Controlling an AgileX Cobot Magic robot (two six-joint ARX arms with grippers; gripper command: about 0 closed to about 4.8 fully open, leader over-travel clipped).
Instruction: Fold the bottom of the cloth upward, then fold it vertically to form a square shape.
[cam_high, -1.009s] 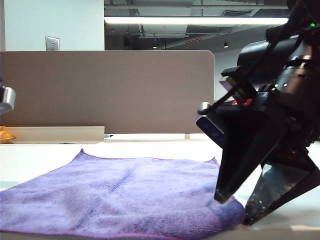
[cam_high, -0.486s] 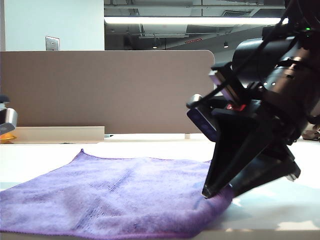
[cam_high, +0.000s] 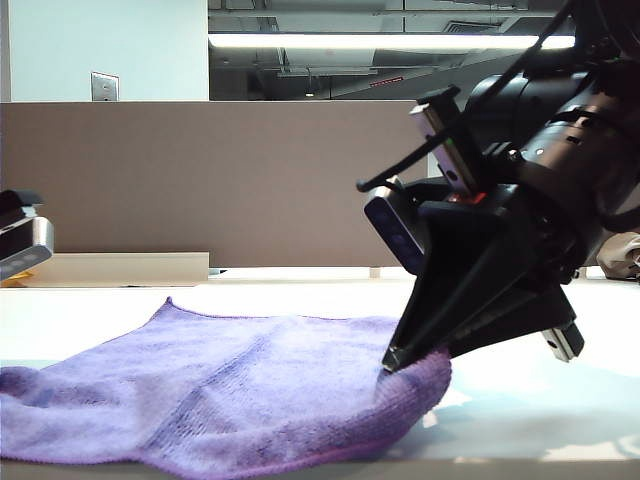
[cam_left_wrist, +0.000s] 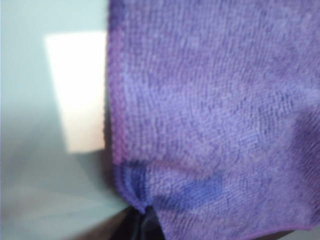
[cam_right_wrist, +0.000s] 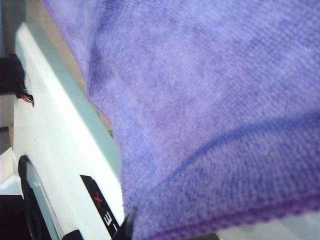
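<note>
Right gripper (cam_high: 392, 362) clamped on fuzzy purple microfibre cloth (cam_high: 220, 385) near corner; left gripper (cam_left_wrist: 141, 220) pinching opposite corner, jaws together.

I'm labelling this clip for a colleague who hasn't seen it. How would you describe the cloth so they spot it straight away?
On the white table before the tan partition lies the cloth, a fuzzy purple towel with stitched hems. The right gripper is shut on its near right corner, the left gripper on the other near corner. Nothing else there is purple.
</note>
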